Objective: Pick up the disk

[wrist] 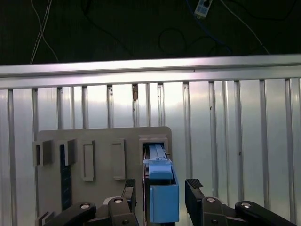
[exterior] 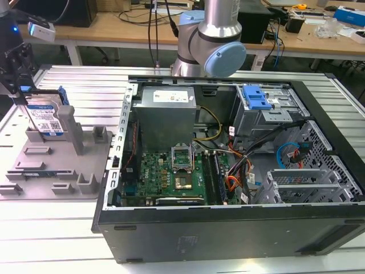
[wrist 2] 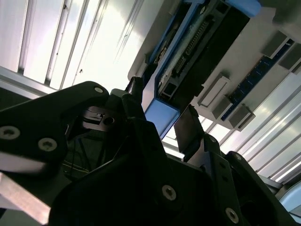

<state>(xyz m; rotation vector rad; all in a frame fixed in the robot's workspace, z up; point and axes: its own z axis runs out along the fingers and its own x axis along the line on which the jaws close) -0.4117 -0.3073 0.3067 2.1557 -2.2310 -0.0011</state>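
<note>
Two fingers of your pincer [wrist: 161, 187] stand spread astride the disk [wrist: 163, 203], which stands on edge in the grey fixture [wrist: 101, 139], long axis running between them.

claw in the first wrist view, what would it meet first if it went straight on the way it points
Probably the disk: its blue-railed edge stands between the fingers of the open claw, with the grey fixture behind it. Depth is hard to judge.
</note>
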